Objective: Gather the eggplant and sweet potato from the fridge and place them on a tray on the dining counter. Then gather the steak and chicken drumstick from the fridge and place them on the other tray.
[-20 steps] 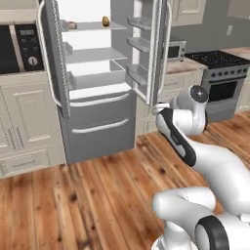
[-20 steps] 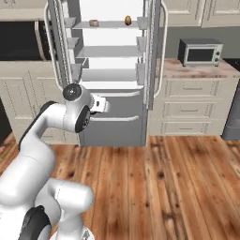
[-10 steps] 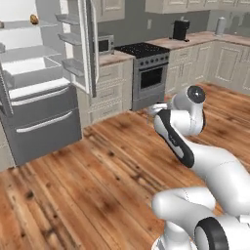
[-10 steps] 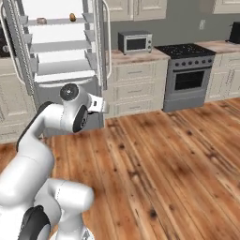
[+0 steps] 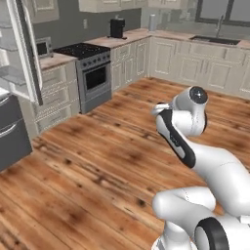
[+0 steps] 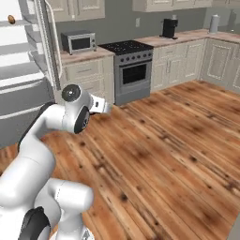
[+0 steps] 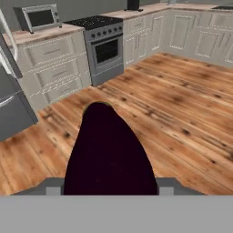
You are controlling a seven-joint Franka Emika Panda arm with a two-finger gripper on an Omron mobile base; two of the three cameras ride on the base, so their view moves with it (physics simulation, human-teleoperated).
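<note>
While gripped between the fingers [image 7: 109,191], eggplant [image 7: 107,154] long axis pointing straight ahead.

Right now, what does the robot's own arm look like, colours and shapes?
The arm is made of glossy white rounded segments, thick and tube-like. A black strip runs along one link in the left base view, and dark round caps mark the joints, as at the elbow in the right base view. No cables or lettering show.
</note>
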